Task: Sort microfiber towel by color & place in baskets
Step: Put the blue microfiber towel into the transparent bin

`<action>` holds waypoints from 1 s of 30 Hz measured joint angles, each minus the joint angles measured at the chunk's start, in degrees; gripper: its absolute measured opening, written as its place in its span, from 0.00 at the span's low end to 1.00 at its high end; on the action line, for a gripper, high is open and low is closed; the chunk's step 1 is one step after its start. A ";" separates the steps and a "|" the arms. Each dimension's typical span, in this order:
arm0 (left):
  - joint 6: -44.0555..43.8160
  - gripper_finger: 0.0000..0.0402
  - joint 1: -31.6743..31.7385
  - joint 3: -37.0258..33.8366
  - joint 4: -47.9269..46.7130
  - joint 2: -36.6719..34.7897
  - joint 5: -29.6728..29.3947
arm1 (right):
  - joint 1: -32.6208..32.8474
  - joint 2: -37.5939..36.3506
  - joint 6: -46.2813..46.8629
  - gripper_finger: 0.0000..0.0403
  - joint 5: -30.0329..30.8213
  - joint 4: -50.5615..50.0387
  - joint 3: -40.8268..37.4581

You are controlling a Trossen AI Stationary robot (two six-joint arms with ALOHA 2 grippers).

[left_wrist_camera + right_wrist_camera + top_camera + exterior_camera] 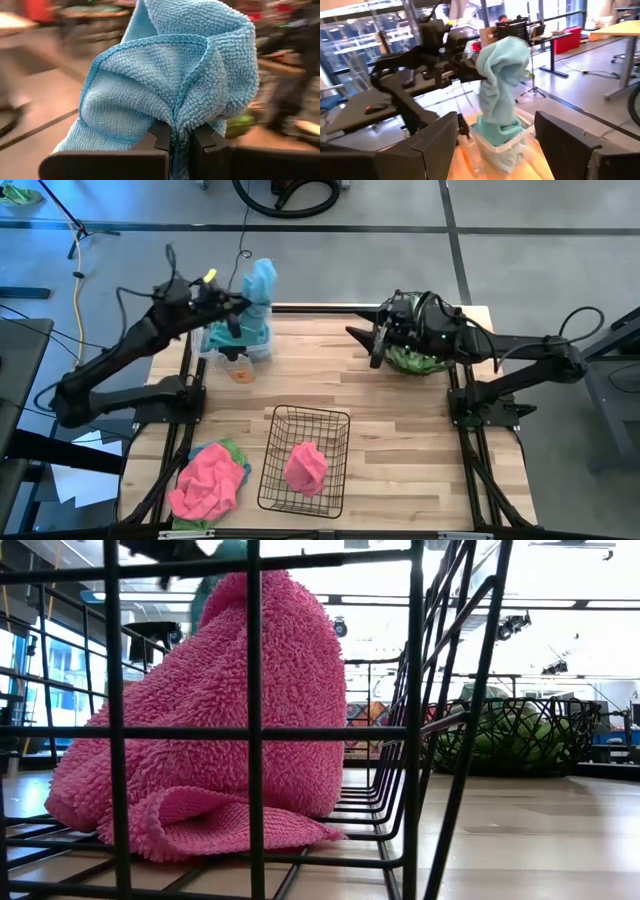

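Two arms were up over the far half of my table. My left gripper [181,142] had its fingers pinched tight on a light blue towel [261,292], which hung from it down into the clear plastic bin [236,346] at about eleven o'clock, more blue cloth already inside. My right gripper [372,345] sat at about one o'clock, just beside the round wire basket [418,360] with green cloth in it; its fingers stood wide apart and held nothing. Toward six o'clock I saw one pink towel [305,468] lying inside the black wire basket [300,423]. At seven o'clock a loose pile of pink and green towels [209,483] lay on the wood.
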 joint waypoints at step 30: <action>-24.74 0.00 10.49 16.18 -56.30 27.73 -16.17 | -6.56 -0.01 7.79 0.65 -4.73 -11.05 -0.05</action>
